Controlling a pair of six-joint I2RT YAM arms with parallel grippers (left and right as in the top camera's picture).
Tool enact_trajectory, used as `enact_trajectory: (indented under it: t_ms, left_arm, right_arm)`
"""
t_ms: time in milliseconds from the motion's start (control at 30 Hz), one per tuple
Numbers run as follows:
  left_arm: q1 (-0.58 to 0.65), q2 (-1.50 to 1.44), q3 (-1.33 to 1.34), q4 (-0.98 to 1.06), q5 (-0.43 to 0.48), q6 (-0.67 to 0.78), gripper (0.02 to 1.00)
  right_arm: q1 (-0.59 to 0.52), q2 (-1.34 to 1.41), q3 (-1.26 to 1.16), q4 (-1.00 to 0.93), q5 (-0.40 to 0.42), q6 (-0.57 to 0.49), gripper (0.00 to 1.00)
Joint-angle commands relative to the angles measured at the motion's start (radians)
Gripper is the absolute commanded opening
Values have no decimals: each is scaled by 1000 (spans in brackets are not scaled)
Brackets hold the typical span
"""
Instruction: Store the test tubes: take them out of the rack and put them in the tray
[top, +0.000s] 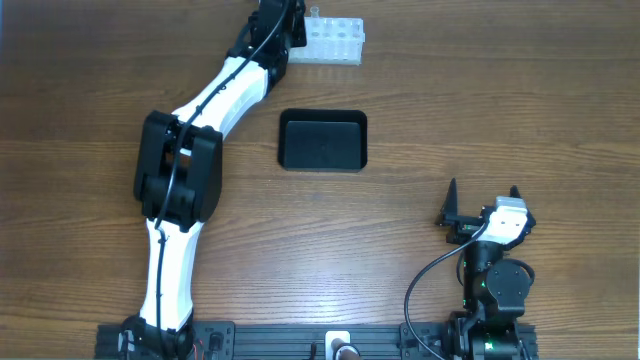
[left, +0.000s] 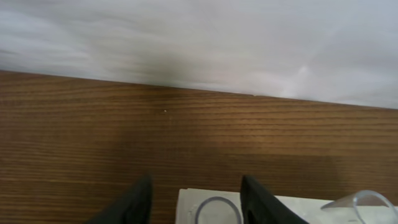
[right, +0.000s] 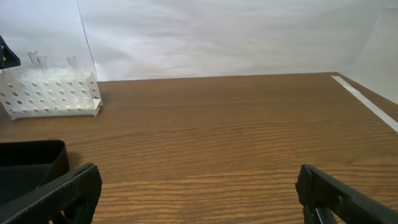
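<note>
Two clear tube mouths show at the rack (left: 186, 200) under the left tool (left: 196, 180). The nearer test tube (left: 217, 208) stands between the tool's parted fingers (left: 144, 198), closer to one finger than the other. I cannot tell whether it touches that finger. The second tube (left: 368, 202) rises farther along the rack, outside the fingers. The left tool is open to a middling width and holds nothing.

The rack sits at the far edge of the bench (top: 520, 90), about midway along it. Its tubes stand upright, so each one's long axis runs straight up out of its hole. The coming move turns on this: the tool is above the tube and astride it, so I judge that a close and then a plain vertical lift would free it. Pulling sideways early risks tipping the light rack.

The tray (top: 290, 140) lies in the middle of the bench, on the near side of the rack and apart from it, and it looks bare inside.

The right tool (top: 484, 190) hangs wide open and holds nothing, near the bench's near right corner. It is well apart from both the rack and the tray, so the left arm is clearly nearer the work.
</note>
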Motion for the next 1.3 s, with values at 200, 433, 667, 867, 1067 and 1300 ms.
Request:
enact_trajectory:
  t_ms: [200,433,667,867,1067,1300]
  left_arm:
    - [-9,6,28,10,-14,-22,386]
    - [-9,6,28,11,-7,-23,323]
    - [-9,6,28,14,1,-23,292]
    - [-9,6,28,18,1,-23,259]
    - [-9,6,28,26,12,-22,215]
    - [-9,6,28,29,19,-22,174]
  right_arm:
    - [-6,-10,-9,2,9,-4,993]
    - [-6,-10,-9,2,9,-4,993]
    - [-6,-10,-9,2,9,-4,991]
    - [-6,-10,-9,2,9,-4,991]
    - [-6,-10,-9,2,9,-4,993]
    - [-6,-10,-9,2,9,-4,991]
